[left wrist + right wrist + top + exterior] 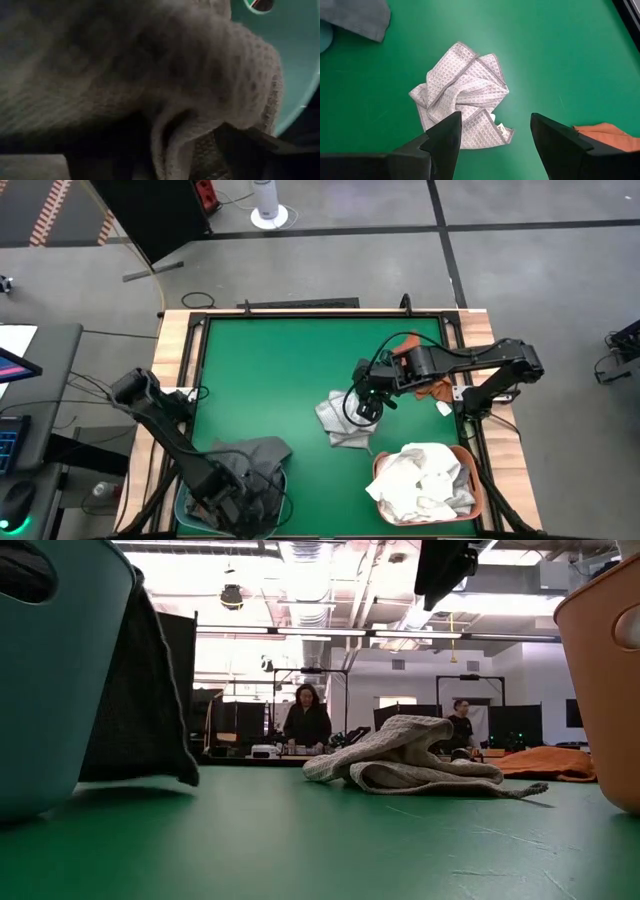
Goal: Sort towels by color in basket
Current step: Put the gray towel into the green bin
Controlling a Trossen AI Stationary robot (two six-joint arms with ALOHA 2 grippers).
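A crumpled light grey waffle towel (462, 102) lies on the green table (270, 380), a little right of centre (340, 423). My right gripper (492, 137) hovers open above it (366, 406), touching nothing. Dark grey towels (250, 460) fill the teal basket (185, 505) at the near left, and one hangs over its rim (140, 690). My left gripper (228, 502) is down among them; its wrist view is filled by dark grey cloth (125, 75). White towels (425, 478) lie in the orange basket (478, 495). A rust orange towel (432, 388) lies under the right arm.
The low view shows the teal basket (50, 690) at left and the orange basket (610, 690) at right, with the light grey towel (410, 760) between them. A black frame (180, 350) edges the table. People stand in the room beyond (305, 720).
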